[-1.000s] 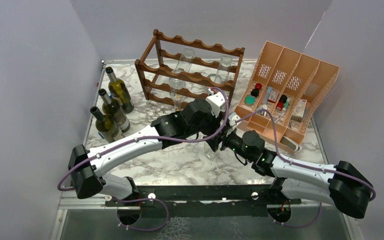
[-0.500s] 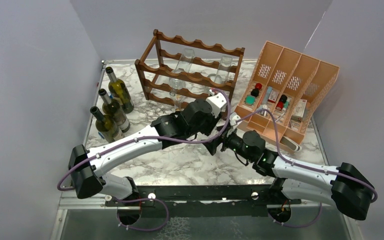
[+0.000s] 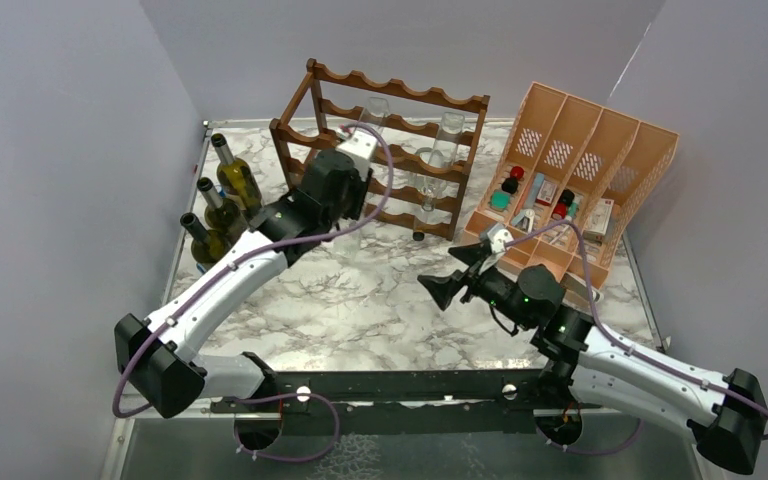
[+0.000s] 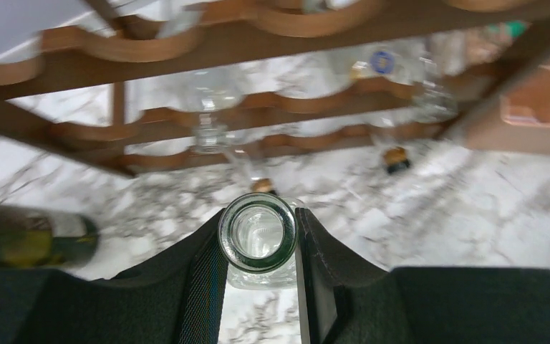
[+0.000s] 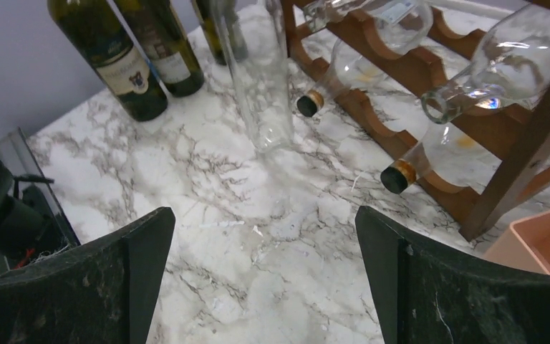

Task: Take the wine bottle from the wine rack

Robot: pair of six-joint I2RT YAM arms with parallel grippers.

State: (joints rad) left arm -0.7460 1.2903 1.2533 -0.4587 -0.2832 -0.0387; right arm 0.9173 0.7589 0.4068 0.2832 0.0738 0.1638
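The dark wooden wine rack (image 3: 392,150) stands at the back with several clear bottles lying on it (image 5: 473,82). My left gripper (image 4: 259,222) is shut on the neck of a clear wine bottle (image 4: 256,233), its open mouth showing between the fingers. That bottle (image 5: 258,79) hangs upright in front of the rack's left end (image 4: 258,43). I cannot tell whether its base touches the marble. My left gripper (image 3: 345,178) sits above it. My right gripper (image 3: 452,272) is open and holds nothing over bare marble (image 5: 263,222), to the right of the bottle.
Three dark green bottles (image 3: 225,215) stand upright by the left wall, also in the right wrist view (image 5: 125,64). A peach-orange divided organiser (image 3: 580,175) with small items leans at the back right. The grey walls close in on both sides.
My right gripper has opened, let go of the clear bottle and moved slightly up and to the right. My left arm has carried the bottle from mid-table back and left, toward the rack's left end.
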